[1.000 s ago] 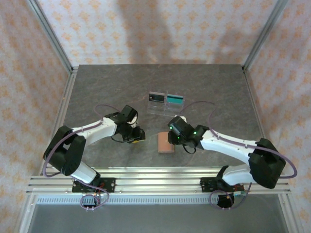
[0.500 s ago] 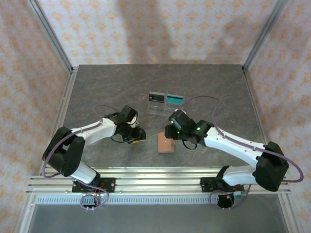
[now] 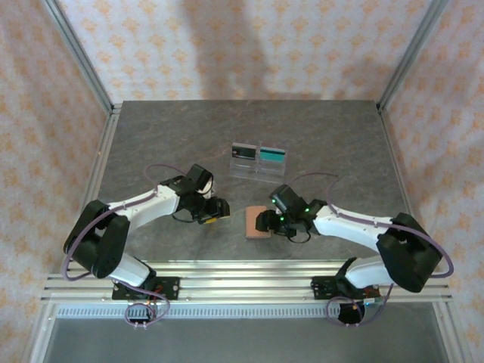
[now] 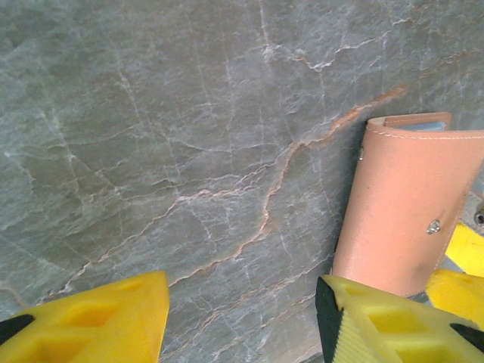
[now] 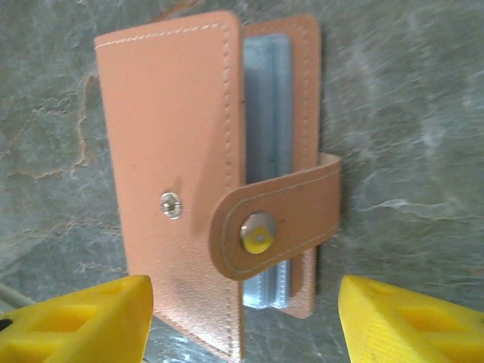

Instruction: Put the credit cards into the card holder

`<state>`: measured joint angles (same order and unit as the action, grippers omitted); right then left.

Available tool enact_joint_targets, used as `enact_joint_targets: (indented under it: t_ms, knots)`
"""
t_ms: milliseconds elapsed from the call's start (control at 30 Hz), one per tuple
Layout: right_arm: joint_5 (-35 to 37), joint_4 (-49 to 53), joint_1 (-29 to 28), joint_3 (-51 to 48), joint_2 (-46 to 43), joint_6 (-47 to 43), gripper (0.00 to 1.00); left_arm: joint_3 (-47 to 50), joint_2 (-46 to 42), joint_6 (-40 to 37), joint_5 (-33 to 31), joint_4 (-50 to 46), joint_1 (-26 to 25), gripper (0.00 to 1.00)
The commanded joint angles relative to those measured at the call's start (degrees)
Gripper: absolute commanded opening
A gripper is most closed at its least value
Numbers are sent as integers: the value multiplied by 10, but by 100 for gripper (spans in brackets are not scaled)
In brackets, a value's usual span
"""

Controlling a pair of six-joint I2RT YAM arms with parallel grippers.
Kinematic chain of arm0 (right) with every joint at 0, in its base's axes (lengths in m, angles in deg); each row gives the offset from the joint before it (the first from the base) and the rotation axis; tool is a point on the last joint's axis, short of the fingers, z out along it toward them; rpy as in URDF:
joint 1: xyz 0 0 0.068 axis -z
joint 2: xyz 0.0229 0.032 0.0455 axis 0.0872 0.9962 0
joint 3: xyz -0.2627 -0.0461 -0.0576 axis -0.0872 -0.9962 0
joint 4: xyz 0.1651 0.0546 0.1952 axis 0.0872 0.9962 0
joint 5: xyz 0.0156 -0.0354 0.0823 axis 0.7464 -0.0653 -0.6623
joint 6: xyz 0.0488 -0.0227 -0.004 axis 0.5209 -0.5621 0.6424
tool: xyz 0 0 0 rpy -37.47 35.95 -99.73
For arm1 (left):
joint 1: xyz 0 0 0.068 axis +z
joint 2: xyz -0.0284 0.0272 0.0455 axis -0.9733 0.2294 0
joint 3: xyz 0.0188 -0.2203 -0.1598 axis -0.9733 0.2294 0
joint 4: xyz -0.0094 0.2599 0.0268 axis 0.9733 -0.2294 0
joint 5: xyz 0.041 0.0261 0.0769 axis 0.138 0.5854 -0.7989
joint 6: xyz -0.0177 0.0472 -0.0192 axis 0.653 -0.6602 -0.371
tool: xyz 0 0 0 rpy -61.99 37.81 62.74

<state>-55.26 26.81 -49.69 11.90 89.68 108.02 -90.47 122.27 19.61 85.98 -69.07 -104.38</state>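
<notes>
1. Two credit cards, black (image 3: 243,152) and teal (image 3: 273,156), sit in a clear rack (image 3: 257,171) far of both grippers in the top view; their print is too small to read.
2. Right wrist view: tan card holder (image 5: 181,189), strap (image 5: 287,212) off its stud, bluish sleeves (image 5: 266,113) showing. It lies just ahead of the right gripper (image 5: 242,318), whose jaws are spread wide.
3. Left gripper (image 4: 242,321): jaws wide over the table (image 4: 189,113), with the holder just to its right.

Soft, even light came from overhead. A broad dim shadow lay across the back wall (image 3: 223,45), and the table (image 3: 151,144) looked matte. Close up, the card holder (image 5: 174,136) appeared slightly blurred.
</notes>
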Motion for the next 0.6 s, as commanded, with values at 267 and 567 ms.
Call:
enact_joint_targets:
  t_ms: [267,567]
  knots:
    - [-65,-86,2,41,31,-20,64,20,-36,17,10,19,1,70]
    - [-96,-130,2,79,66,-20,64,39,-84,32,21,18,25,82]
